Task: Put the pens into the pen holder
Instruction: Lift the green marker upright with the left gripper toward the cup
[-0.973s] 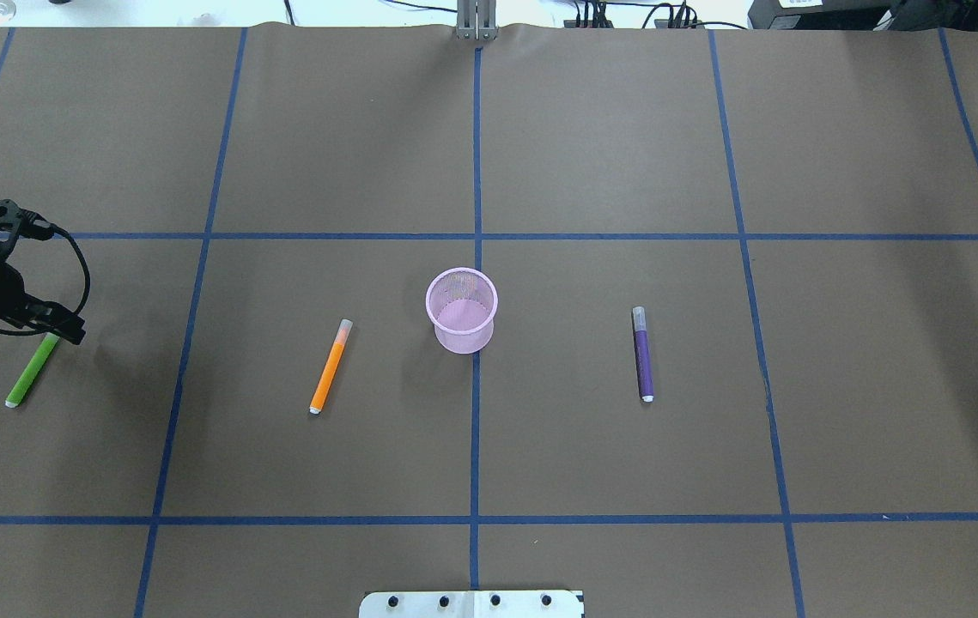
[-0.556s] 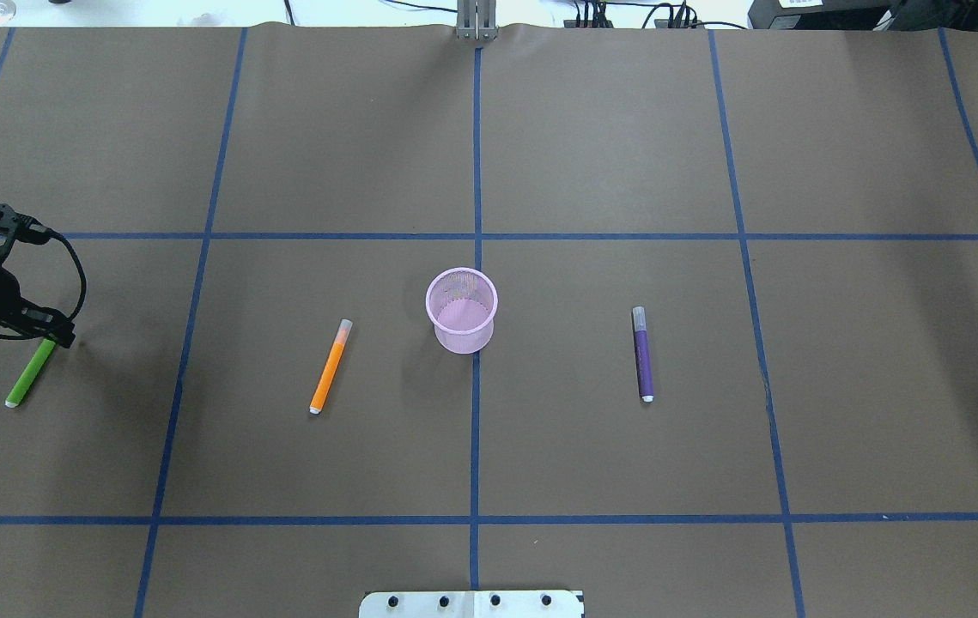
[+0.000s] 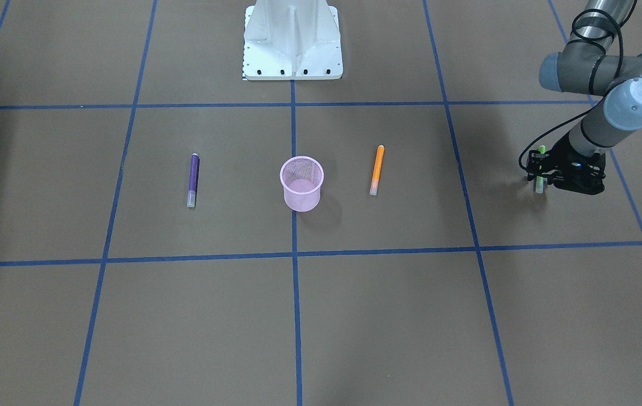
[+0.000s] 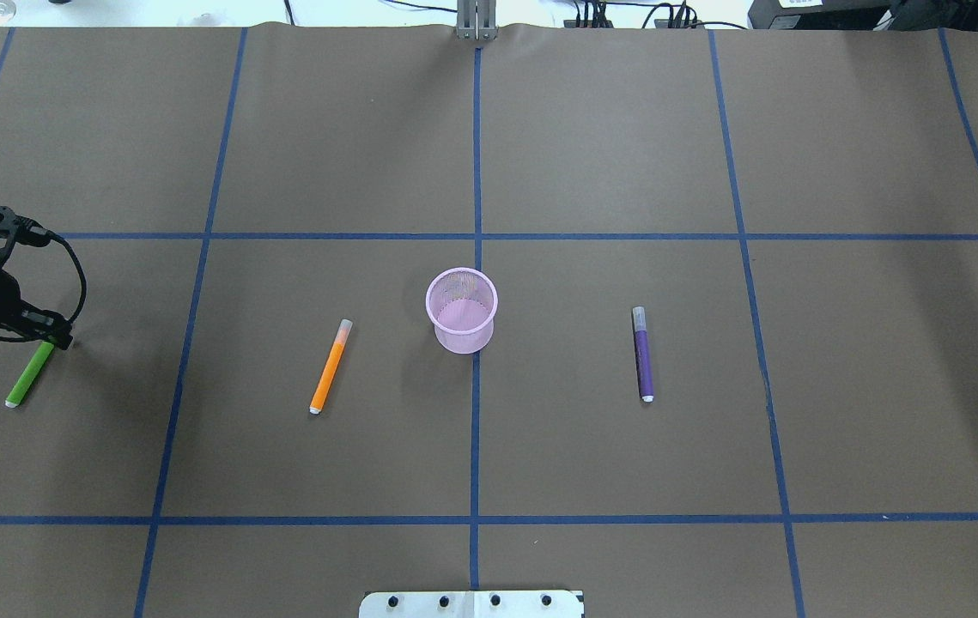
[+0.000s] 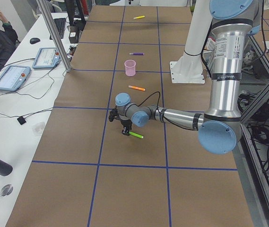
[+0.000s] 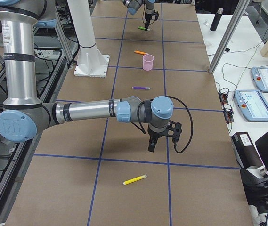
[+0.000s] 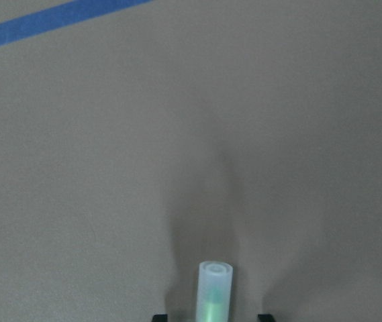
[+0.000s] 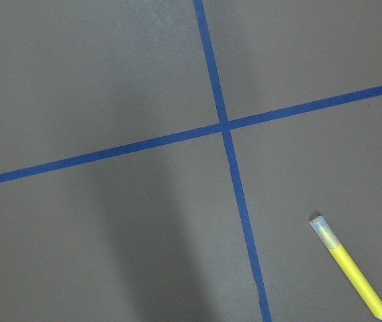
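Green pen, far from orange pen, lies between L end effector's spread fingers; R end effector: can't tell.

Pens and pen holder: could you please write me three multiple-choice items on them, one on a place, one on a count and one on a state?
1. Where does the orange pen lie relative to the pink pen holder?
A. Inside it.
B. On the robot's left of it.
C. On the robot's right of it.

2. How many pens show across all views?
A. Two.
B. Three.
C. Four.

3. How does the pen holder stand?
A. Upright and empty.
B. Tipped on its side.
C. Upright with a pen in it.

Answers:
1 B: the overhead view shows it on the left side of the holder, apart from it.
2 C: besides the orange one there are a green pen, a purple pen and a yellow pen.
3 A: its open rim faces up and only its mesh bottom shows inside.
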Controlling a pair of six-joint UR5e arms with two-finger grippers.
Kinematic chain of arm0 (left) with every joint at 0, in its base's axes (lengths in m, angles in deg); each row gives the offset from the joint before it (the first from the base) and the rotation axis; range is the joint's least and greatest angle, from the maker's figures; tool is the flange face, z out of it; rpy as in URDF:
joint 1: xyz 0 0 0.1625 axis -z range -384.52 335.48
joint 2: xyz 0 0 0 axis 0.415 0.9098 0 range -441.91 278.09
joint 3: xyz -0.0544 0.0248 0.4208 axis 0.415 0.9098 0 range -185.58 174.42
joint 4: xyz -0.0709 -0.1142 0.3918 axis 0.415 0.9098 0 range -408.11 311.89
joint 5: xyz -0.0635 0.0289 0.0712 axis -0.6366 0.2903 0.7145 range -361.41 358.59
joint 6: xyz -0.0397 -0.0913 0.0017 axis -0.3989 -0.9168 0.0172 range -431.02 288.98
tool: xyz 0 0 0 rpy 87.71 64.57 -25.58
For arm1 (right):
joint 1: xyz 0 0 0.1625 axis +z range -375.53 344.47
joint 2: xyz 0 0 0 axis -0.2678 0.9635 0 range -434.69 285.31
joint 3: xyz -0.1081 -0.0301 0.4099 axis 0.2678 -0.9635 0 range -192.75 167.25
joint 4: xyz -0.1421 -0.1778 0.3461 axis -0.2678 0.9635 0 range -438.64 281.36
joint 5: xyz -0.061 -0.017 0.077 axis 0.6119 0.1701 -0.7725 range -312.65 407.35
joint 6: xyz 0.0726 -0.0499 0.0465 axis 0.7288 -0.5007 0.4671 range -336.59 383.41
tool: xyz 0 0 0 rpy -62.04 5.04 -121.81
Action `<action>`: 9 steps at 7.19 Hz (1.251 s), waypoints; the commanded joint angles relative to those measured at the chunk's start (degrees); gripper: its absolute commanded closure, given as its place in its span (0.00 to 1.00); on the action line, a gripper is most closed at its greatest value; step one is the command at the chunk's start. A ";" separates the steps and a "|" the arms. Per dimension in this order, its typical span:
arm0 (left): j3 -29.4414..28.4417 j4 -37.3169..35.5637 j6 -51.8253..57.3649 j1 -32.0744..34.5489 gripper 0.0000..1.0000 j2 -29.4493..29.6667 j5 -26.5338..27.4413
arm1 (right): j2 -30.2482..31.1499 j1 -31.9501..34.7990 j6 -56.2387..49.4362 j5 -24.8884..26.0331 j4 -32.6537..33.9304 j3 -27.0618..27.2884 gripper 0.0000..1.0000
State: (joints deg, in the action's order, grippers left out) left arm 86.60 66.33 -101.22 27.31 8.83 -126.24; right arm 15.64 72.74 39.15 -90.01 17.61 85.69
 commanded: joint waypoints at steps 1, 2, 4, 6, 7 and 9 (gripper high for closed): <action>0.02 0.00 -0.03 -0.15 0.76 -0.04 0.03 | -0.07 -0.12 0.00 0.07 0.00 0.00 0.00; 0.20 0.00 -0.03 -0.06 1.00 -0.04 -0.06 | -0.07 -0.12 0.09 0.07 0.09 0.00 0.00; 2.03 -0.09 -0.03 0.20 1.00 -0.21 -0.41 | -0.50 -0.12 0.00 0.07 0.09 -0.09 0.00; 7.20 -0.18 -0.12 0.73 1.00 -1.62 -0.06 | -0.50 -0.12 0.00 0.07 0.00 -0.18 0.00; 11.67 -0.09 -0.99 1.17 1.00 -1.18 0.55 | -0.50 -0.12 0.09 0.07 -0.17 -0.53 0.00; 15.93 -0.09 -10.67 0.91 1.00 6.93 8.62 | -1.64 -1.70 0.17 -0.02 -0.09 -1.66 0.00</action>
State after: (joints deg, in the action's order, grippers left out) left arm 100.38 66.27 -105.21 28.21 10.50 -121.14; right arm 14.78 71.79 39.25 -89.96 17.48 84.82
